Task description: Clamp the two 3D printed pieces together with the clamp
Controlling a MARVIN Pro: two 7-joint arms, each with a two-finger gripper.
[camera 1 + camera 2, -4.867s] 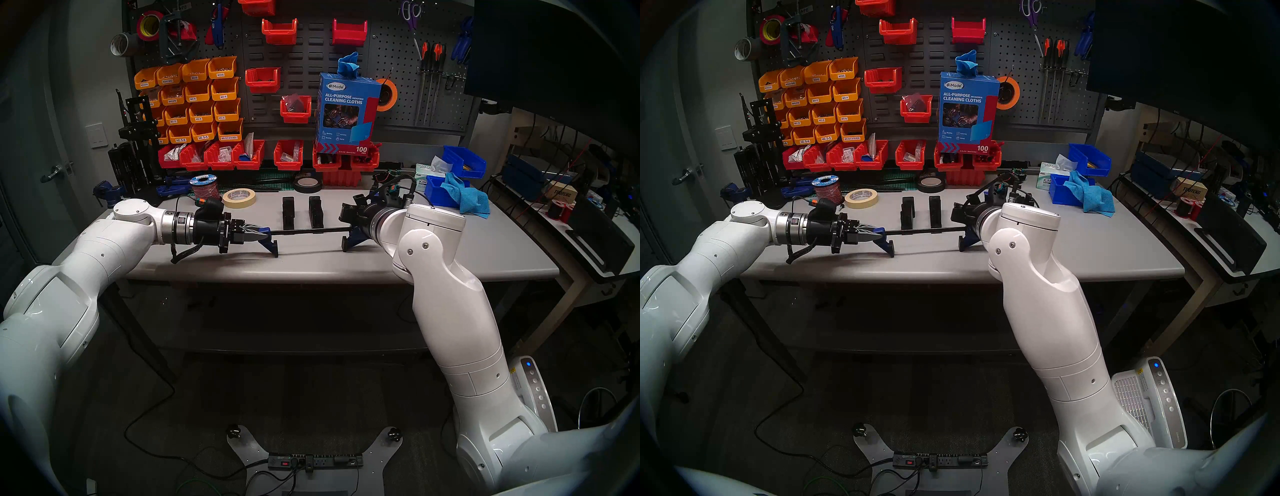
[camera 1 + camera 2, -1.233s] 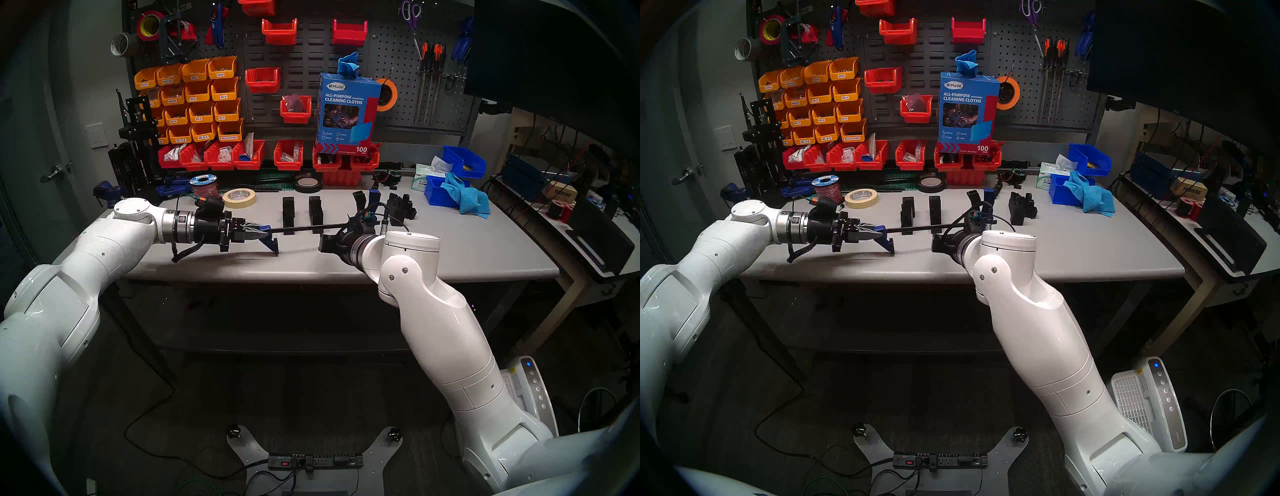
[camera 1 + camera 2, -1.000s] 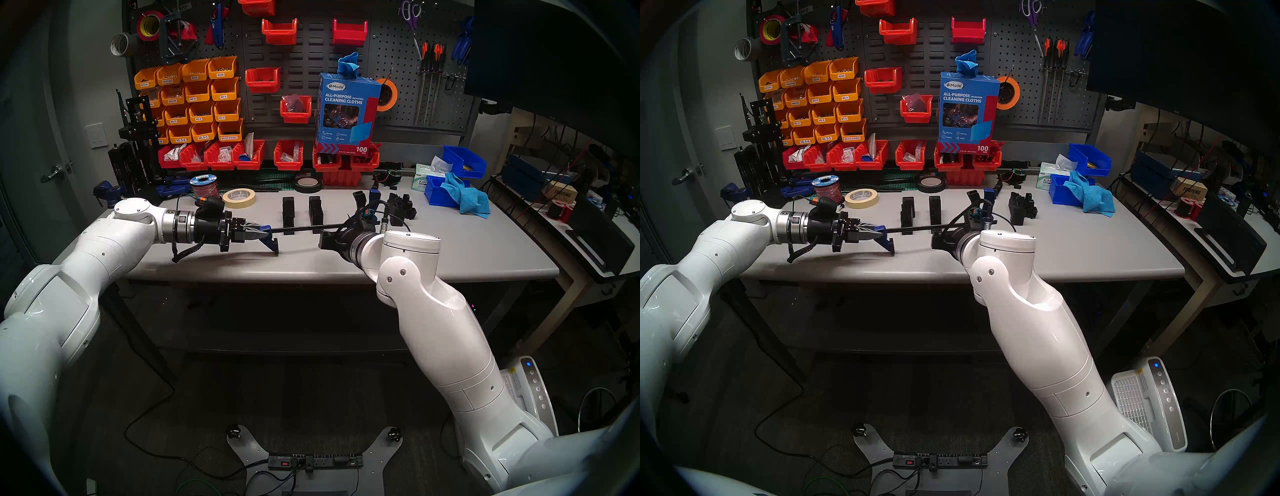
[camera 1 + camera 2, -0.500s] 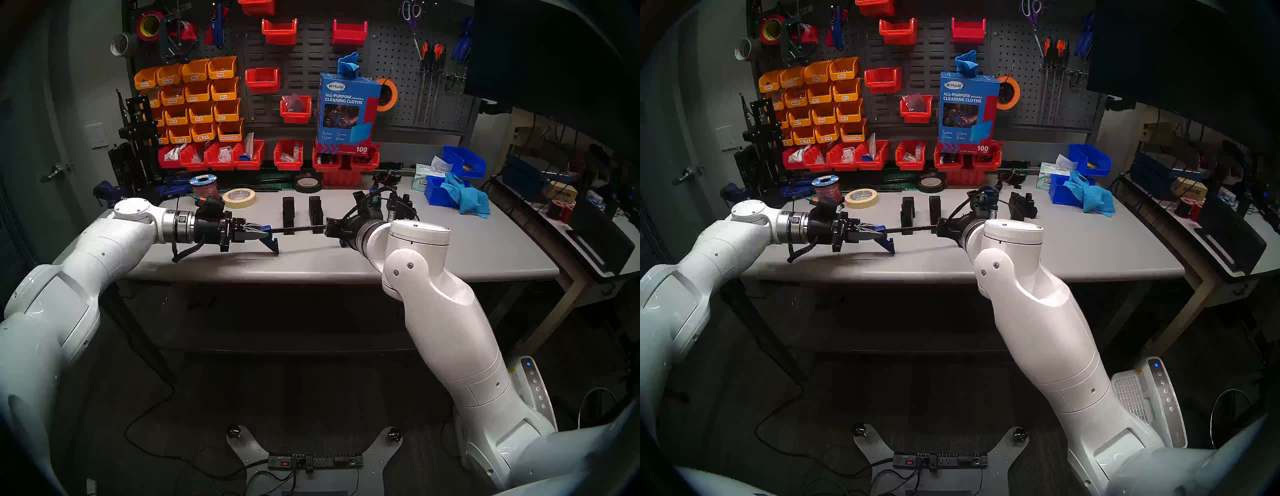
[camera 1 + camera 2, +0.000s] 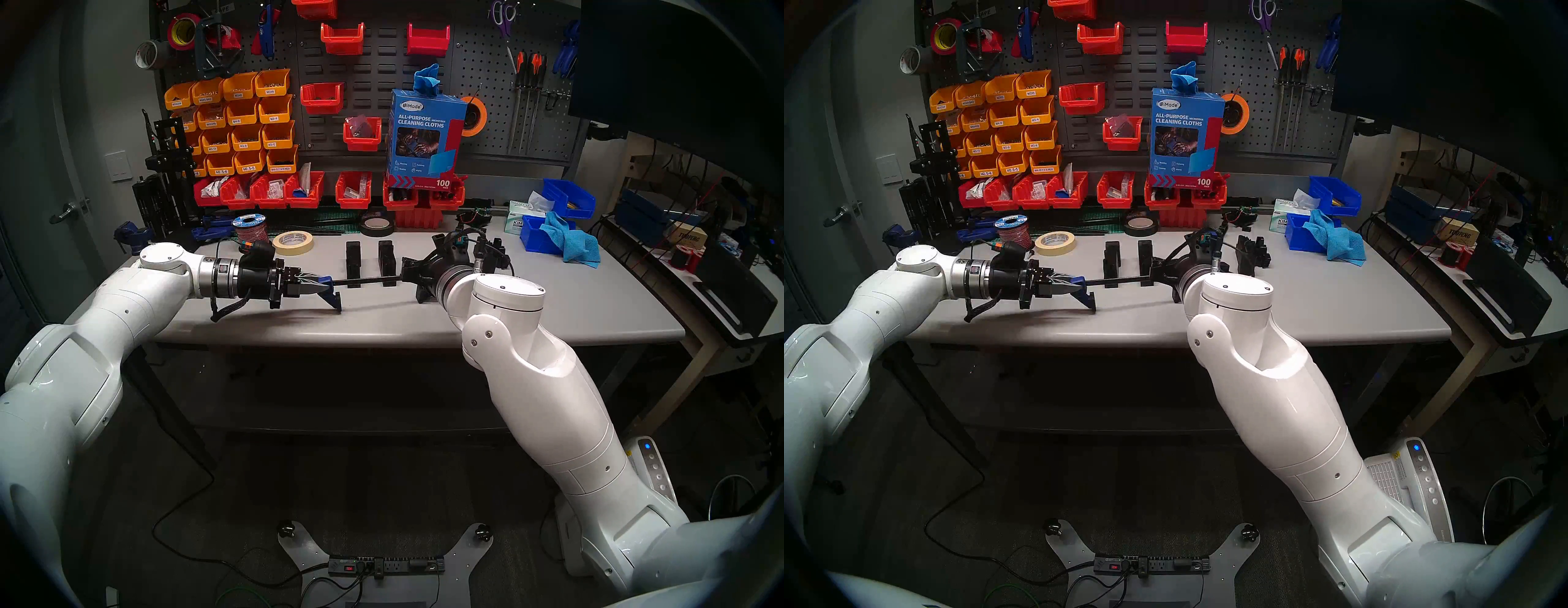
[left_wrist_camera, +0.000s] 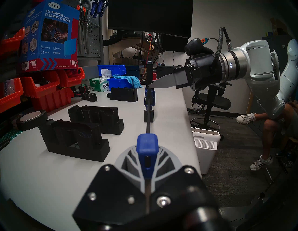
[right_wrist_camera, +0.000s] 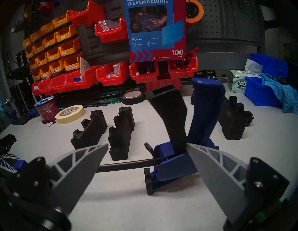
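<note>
Head camera shows our left end effector closed on the fixed blue end of the clamp, so the bar stays level just above the worktop, in front of the two printed pieces. These stand upright, side by side with a gap, not yet between the clamp's jaws. Our right end effector is wide open and holds nothing; its fingers are still short of the sliding jaw and not yet lined up on both sides of it, by the trigger handle, we think to grasp it next.
</note>
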